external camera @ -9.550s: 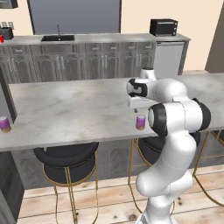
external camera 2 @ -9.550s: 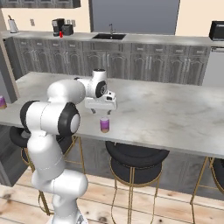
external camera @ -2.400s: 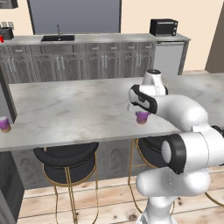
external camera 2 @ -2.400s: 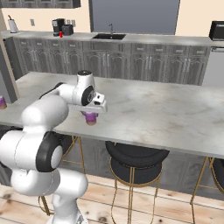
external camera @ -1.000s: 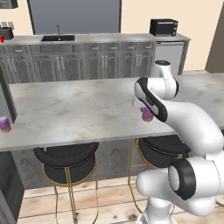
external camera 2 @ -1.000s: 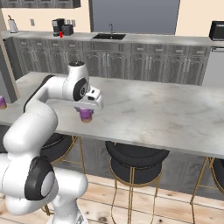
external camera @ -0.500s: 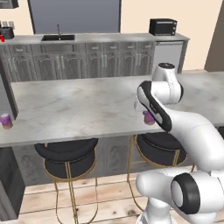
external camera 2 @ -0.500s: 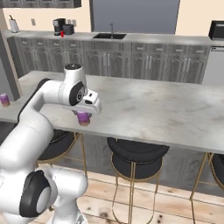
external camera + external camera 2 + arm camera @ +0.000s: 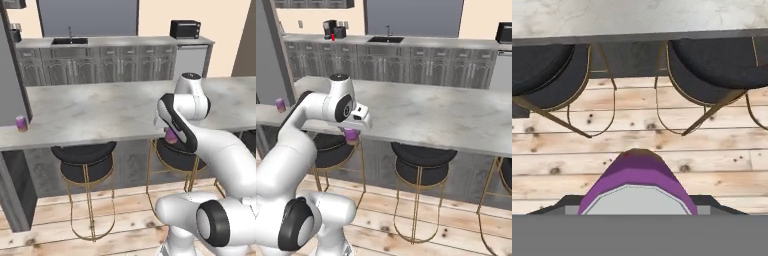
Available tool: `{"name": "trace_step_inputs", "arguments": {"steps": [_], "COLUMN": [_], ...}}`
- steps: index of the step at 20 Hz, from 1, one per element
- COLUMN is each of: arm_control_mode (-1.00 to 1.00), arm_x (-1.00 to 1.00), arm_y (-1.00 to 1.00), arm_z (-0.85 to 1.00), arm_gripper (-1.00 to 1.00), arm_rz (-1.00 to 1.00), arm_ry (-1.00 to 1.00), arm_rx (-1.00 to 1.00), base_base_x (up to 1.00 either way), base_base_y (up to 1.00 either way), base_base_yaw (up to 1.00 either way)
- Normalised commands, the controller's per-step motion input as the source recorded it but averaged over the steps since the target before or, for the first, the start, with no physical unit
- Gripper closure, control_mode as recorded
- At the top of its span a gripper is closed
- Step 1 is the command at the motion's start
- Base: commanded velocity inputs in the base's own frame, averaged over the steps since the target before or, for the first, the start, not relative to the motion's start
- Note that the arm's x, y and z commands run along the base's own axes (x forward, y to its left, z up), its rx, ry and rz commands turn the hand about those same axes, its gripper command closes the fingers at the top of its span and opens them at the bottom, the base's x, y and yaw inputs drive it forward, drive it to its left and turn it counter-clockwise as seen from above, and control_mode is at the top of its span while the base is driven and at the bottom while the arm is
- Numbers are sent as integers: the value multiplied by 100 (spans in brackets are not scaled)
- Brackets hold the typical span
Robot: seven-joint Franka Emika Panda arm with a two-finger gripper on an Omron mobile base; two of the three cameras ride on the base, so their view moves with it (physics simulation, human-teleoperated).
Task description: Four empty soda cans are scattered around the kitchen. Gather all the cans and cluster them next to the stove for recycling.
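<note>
My gripper (image 9: pixel 352 131) is shut on a purple soda can (image 9: pixel 351 134) with a silvery top. It holds the can upright in the air, just off the front edge of the marble island counter (image 9: pixel 446 117). From the left base the held can (image 9: pixel 171 136) peeks out under the hand, above a stool. In the hand view the same can (image 9: pixel 637 180) sits between the fingertips (image 9: pixel 712 202), with plank floor below it. A second purple can (image 9: pixel 21 123) stands at the counter's far left end, also seen from the right base (image 9: pixel 280 104). The stove is out of view.
Black round stools (image 9: pixel 418 162) with gold legs stand under the island's front edge. Grey cabinets with a sink (image 9: pixel 70 40) and a black microwave (image 9: pixel 185 29) line the back wall. A coffee machine (image 9: pixel 331 29) sits at the back left. Plank floor (image 9: pixel 637 125) lies below the hand.
The whole scene has shifted in both base views, so the base has driven. The gripper has picked the purple can up off the counter and brought it to just off its front edge.
</note>
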Motion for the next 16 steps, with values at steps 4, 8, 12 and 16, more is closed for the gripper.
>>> {"name": "trace_step_inputs", "arguments": {"steps": [4, 8, 12, 16], "arm_control_mode": [100, 100, 100, 100], "arm_x": [0, 0, 0, 0], "arm_y": [0, 0, 0, 0], "arm_z": [0, 0, 0, 0], "arm_gripper": [100, 100, 100, 100], "arm_rz": [0, 0, 0, 0], "arm_ry": [0, 0, 0, 0], "arm_rx": [0, 0, 0, 0], "base_base_x": [-77, -74, -71, -67], "base_base_y": [59, 67, 80, 84], "base_base_yaw": [2, 4, 7, 10]}}
